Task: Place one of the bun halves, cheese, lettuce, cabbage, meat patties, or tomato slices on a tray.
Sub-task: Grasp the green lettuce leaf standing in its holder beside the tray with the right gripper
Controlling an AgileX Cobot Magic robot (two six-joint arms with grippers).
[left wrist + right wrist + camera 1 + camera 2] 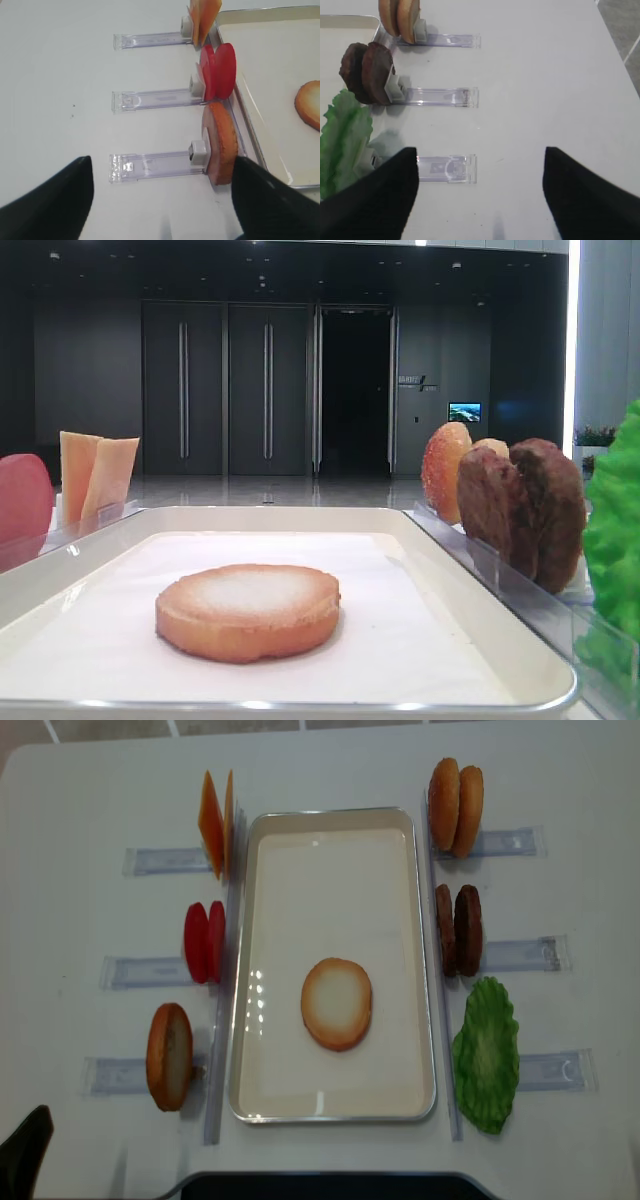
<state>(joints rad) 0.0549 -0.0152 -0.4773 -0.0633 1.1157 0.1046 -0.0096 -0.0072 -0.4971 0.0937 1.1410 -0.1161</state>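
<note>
Claws [480, 192] [162, 192] both spread, empty; round golden bun half [336, 1003] flat on paper-lined tray [330, 818].

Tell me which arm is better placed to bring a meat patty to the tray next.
Probably the right arm. The meat patties stand in a holder on the right of the tray, and the open right gripper hovers beside that row. The left gripper faces the standing bun half.

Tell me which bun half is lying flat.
The bun half on the tray, pale face up. The other bun halves stand on edge in holders.
</note>
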